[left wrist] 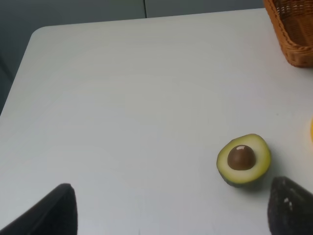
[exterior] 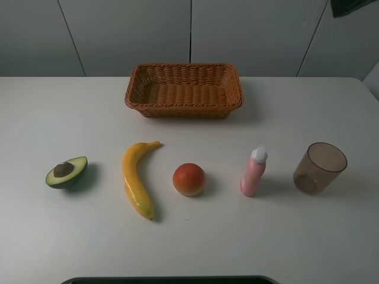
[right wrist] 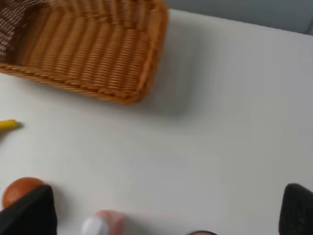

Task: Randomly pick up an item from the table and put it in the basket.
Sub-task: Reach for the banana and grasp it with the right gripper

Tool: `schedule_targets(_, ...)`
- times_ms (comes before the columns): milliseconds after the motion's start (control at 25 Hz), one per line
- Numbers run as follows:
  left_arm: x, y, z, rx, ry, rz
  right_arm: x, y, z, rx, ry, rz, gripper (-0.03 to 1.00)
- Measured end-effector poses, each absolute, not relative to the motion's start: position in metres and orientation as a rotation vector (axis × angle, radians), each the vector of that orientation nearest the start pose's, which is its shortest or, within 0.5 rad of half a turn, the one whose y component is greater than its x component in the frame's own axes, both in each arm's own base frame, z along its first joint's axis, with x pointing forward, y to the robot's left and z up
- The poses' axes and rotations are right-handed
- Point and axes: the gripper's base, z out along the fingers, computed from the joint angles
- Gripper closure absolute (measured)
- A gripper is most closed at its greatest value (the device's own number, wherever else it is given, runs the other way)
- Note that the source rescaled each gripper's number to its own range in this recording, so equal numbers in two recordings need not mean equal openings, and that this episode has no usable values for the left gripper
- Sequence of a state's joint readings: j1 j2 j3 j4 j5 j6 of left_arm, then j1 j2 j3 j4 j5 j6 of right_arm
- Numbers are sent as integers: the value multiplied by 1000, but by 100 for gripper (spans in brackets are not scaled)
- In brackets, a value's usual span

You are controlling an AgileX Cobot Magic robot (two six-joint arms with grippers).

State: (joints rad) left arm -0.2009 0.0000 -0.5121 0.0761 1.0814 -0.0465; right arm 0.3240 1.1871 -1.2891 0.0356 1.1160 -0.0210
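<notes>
We have not started yet: picking and placing are both left to do.
The banana [exterior: 137,180] lies on the surface [exterior: 71,248], in front of the empty basket [exterior: 183,109] and apart from it; our left tool [left wrist: 171,211] and right tool [right wrist: 164,213] have their fingers wide apart and hold nothing.

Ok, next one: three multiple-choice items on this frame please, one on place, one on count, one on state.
1. The round red-orange fruit lies: A) in the basket B) between the banana and the pink bottle C) behind the basket.
2. Things on the table outside the basket: A) three B) five C) seven.
3. The basket is: A) empty B) holding the banana C) overturned.
1 B, it sits mid-row between them; 2 B, the row holds five; 3 A, only bare wicker shows inside.
</notes>
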Motion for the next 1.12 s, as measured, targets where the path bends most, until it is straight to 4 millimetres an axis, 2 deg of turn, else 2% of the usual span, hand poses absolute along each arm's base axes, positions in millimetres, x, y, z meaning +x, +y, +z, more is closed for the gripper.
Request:
schedule_targets(80,-6,7,279,153,2045,-63,235,103,393,-513,2508,201,0)
schedule_targets(200,-6,7,279,153,2045,-63,256,149,380,-650,2566,229,0)
schedule_targets(400,-6,7,279,153,2045,-63,271,214,349,-801,2658,276,0)
schedule_targets(560,-6,7,279,153,2045,-63,268,260,320,-871,2739,341,0)
schedule_targets(760,-6,7,279,153,2045,-63,253,309,292,-973,2783,346,0)
schedule_targets(880,-6,7,279,153,2045,-63,245,330,269,-1019,2828,321,0)
schedule_targets(960,-6,7,279,153,2045,-63,241,343,245,-1043,2881,281,0)
schedule_targets(1120,-6,7,279,153,2045,-63,237,357,211,-1046,2950,227,0)
